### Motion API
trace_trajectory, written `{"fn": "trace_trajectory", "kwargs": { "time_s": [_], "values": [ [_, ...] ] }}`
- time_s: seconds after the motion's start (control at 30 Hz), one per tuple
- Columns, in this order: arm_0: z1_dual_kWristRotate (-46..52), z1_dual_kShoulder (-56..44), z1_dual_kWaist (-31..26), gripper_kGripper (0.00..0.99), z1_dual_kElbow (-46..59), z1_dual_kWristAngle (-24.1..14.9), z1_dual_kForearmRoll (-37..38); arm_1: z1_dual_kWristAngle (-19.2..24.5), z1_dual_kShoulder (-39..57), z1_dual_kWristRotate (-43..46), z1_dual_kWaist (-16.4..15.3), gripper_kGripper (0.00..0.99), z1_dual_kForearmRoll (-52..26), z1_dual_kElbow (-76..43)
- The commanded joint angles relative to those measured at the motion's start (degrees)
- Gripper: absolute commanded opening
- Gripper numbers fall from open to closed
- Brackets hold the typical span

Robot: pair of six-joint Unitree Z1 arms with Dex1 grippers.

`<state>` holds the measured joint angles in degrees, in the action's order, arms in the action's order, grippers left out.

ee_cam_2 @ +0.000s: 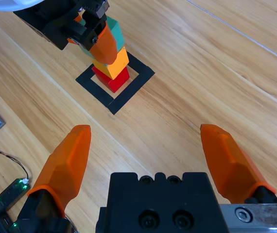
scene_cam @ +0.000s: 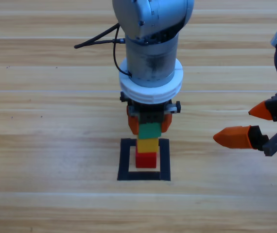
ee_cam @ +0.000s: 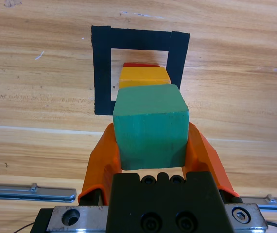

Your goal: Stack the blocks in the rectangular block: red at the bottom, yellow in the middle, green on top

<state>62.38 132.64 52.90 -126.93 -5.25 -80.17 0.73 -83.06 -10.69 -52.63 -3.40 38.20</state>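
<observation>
The red cube (scene_cam: 146, 159) stands inside the black tape outline (scene_cam: 144, 175), with the yellow cube (scene_cam: 147, 144) on top of it. The teal-green cube (scene_cam: 149, 130) is directly over the yellow one, and my left gripper (scene_cam: 149, 127) is shut on it from above. In the left wrist view the green cube (ee_cam: 150, 125) fills the space between the orange jaws, with the yellow cube (ee_cam: 144, 76) and a sliver of the red cube (ee_cam: 141, 64) beyond it. Whether green rests on yellow I cannot tell. My right gripper (scene_cam: 233, 125) hangs open at the right edge, holding nothing.
A black cable (scene_cam: 97, 41) trails across the table behind the left arm. A metal rail (ee_cam: 26, 193) lies along the table edge, and a small circuit board (ee_cam_2: 7, 194) with green lights sits beside it.
</observation>
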Motion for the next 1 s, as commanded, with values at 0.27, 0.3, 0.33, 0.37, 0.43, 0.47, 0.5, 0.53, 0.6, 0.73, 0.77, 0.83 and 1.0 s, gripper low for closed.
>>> {"fn": "trace_trajectory", "kwargs": {
  "time_s": [0.27, 0.3, 0.33, 0.37, 0.43, 0.47, 0.5, 0.53, 0.6, 0.73, 0.77, 0.83, 1.0],
  "values": [
    [-1.03, 2.97, 0.09, 0.069, 1.86, -0.9, -0.25, -0.37, 2.55, 0.67, 1.3, 0.99, -0.38, -1.99],
    [-1.12, 2.97, 0.09, 0.069, 1.95, -0.9, -0.25, -0.46, 2.64, 0.67, 1.3, 0.99, -0.38, -1.99],
    [-1.12, 2.97, 0.01, 0.069, 1.95, -0.9, -0.25, -0.46, 2.64, 0.58, 1.3, 0.99, -0.38, -1.99],
    [-1.2, 3.06, -0.08, 0.069, 1.95, -0.9, -0.25, -0.46, 2.64, 0.67, 1.3, 0.99, -0.38, -1.99],
    [-1.29, 3.32, -0.08, 0.069, 1.95, -0.99, -0.25, -0.46, 2.64, 0.67, 1.3, 0.99, -0.38, -1.99],
    [-1.38, 3.32, -0.08, 0.071, 1.95, -0.99, -0.25, -0.46, 2.64, 0.58, 1.3, 0.99, -0.38, -1.99],
    [-1.38, 3.41, -0.08, 0.071, 1.95, -0.99, -0.25, -0.46, 2.64, 0.58, 1.3, 0.99, -0.38, -1.99],
    [-1.38, 3.5, -0.08, 0.08, 1.86, -0.99, -0.17, -0.46, 2.64, 0.67, 1.3, 0.99, -0.38, -1.99],
    [-1.47, 3.85, -0.08, 0.184, 1.33, -0.9, -0.17, -0.46, 2.64, 0.58, 1.3, 0.99, -0.38, -1.99],
    [-1.64, 3.32, 0.01, 0.94, 0.72, -0.72, -0.17, -0.46, 2.64, 0.58, 1.3, 0.99, -0.38, -1.99],
    [-1.56, 2.97, 0.01, 0.986, 0.72, -0.72, -0.17, -0.46, 2.64, 0.67, 1.3, 0.99, -0.38, -1.99],
    [-1.47, 1.92, 0.01, 0.99, 0.72, -0.9, -0.25, -0.46, 2.64, 0.67, 1.3, 0.99, -0.38, -1.99],
    [-1.56, 1.74, 0.09, 0.99, 0.98, -0.99, -0.25, -0.46, 2.73, 0.67, 1.3, 0.99, -0.38, -1.99]
  ]
}}
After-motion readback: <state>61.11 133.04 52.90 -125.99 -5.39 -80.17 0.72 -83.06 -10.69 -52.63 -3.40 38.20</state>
